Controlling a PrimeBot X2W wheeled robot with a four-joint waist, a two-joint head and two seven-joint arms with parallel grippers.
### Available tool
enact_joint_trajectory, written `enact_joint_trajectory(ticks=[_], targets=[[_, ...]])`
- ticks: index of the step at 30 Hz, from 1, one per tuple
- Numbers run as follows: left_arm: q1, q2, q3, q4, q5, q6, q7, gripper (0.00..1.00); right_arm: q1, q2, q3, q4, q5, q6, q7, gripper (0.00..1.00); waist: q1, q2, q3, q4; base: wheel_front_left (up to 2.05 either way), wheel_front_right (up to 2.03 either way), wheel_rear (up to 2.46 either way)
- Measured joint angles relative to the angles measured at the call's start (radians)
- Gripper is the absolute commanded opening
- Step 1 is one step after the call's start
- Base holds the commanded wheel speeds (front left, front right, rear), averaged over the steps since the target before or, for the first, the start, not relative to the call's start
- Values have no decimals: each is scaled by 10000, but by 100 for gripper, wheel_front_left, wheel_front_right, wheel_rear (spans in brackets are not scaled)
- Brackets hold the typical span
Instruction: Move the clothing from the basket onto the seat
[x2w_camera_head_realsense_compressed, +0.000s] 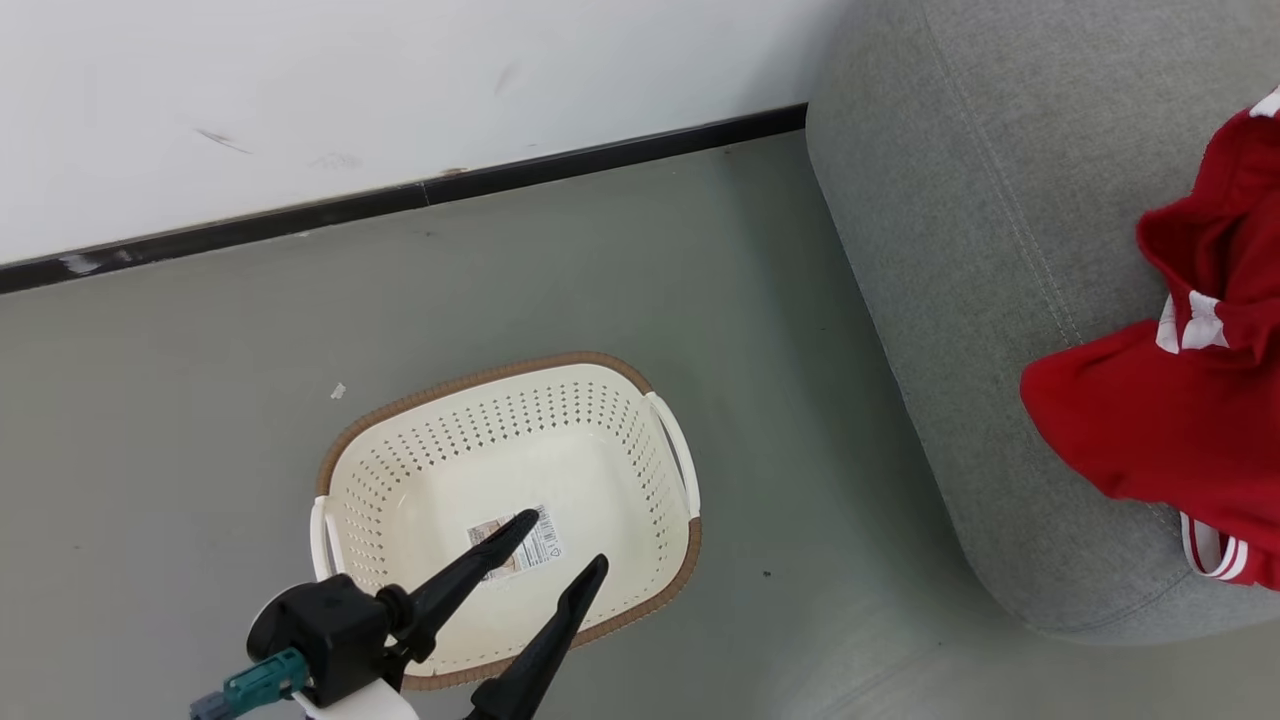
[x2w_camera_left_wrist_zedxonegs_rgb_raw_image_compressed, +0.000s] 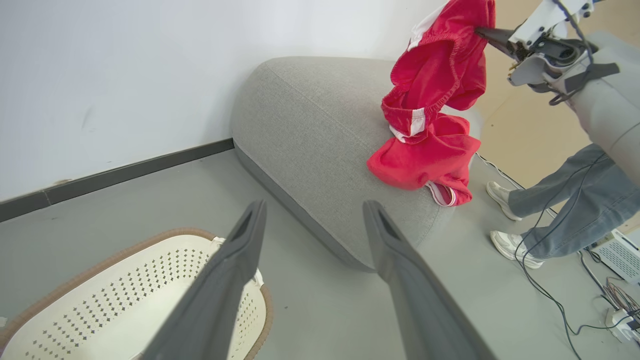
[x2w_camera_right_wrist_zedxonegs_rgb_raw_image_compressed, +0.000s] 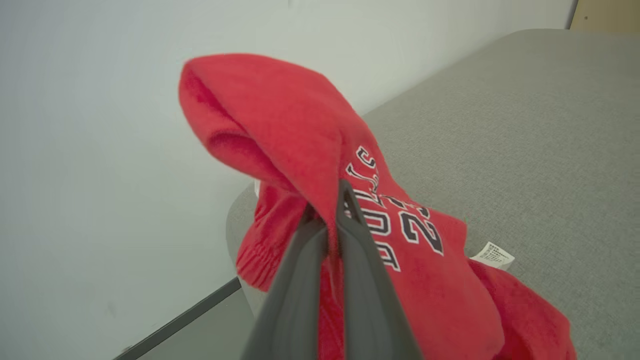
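The soft bright red clothing with white trim and "BULLS 23" lettering (x2w_camera_right_wrist_zedxonegs_rgb_raw_image_compressed: 400, 280) is out of the basket and over the large grey fabric-upholstered seat (x2w_camera_head_realsense_compressed: 980, 250). Its lower folds are heaped on the cushion near the rounded edge, and its upper part hangs lifted from the right gripper (x2w_camera_right_wrist_zedxonegs_rgb_raw_image_compressed: 336, 200). That gripper is closed tight, a fold of red fabric pinched between its two dark fingers.

The cream-white oval perforated plastic basket with the brown woven-look rim (x2w_camera_head_realsense_compressed: 480, 378) stands on the grey floor (x2w_camera_head_realsense_compressed: 200, 400), well apart from the seat, its bottom bare but for a label sticker (x2w_camera_head_realsense_compressed: 520, 545). The left gripper (x2w_camera_head_realsense_compressed: 562, 543) hangs above it with fingers spread wide, holding nothing.

This looks like the last step — the set-down. The next move calls for lowering the right gripper a little and parting its fingers so the fabric drops onto the heap — preferably further in from the edge, where a striped hem already droops. A person's legs in jeans (x2w_camera_left_wrist_zedxonegs_rgb_raw_image_compressed: 565, 200) stand beyond the seat.
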Motion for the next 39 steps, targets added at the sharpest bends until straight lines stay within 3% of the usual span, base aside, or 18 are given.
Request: enact_joint_trajectory(ticks=[13,39], targets=[[0,414,309,-282,17,0,25,100,179,224,-483,-13,155,0,360,0,0,0,584,-219,0,0,0],[-1,525,556,-368,13,-52,-121,100,392,403,-1279,-67,-313,2,932,2,0,0,772,-186,0,0,0]])
